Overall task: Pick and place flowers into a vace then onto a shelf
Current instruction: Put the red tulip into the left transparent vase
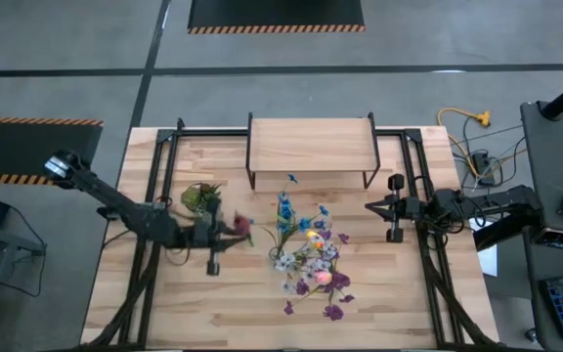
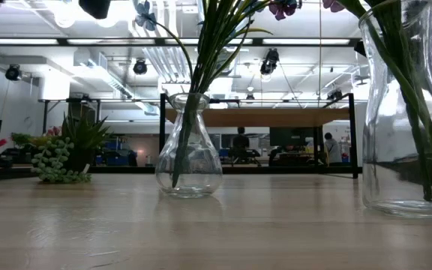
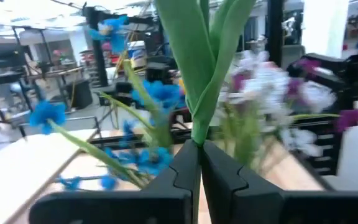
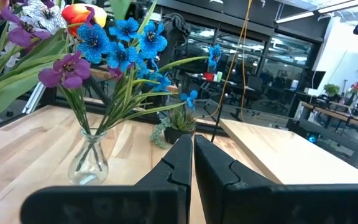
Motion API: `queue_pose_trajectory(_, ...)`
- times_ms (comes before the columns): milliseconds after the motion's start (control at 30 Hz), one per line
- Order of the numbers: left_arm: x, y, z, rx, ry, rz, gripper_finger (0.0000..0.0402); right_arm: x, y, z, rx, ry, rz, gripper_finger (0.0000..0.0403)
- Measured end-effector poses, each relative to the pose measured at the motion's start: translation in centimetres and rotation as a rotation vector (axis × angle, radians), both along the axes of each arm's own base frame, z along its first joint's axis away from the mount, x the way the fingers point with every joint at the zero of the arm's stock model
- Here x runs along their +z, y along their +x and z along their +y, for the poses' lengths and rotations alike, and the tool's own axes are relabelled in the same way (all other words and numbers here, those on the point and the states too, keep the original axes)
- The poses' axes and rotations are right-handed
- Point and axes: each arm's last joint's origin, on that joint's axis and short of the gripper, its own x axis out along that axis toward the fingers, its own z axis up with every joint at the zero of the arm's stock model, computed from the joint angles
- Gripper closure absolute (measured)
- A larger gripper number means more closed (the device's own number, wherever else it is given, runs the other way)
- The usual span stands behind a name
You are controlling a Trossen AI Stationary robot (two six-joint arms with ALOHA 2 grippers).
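On the bench's left half, a green stem [image 3: 194, 74] is gripped upright in the left gripper's [image 1: 225, 231] closed fingers, just beside the vases of flowers [image 1: 306, 254]; the right gripper [image 1: 377, 206] is held shut, empty, beside the shelf [image 1: 311, 144].
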Motion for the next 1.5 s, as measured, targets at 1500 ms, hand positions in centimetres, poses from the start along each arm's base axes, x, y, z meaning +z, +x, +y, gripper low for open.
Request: queue_pose_trajectory(1500, -2.7, 6.0, -2.6, 0.068, -0.030, -0.071, 0.0401, 1.0, -0.2, 0.0, -0.002, 0.006, -0.105, 0.0394)
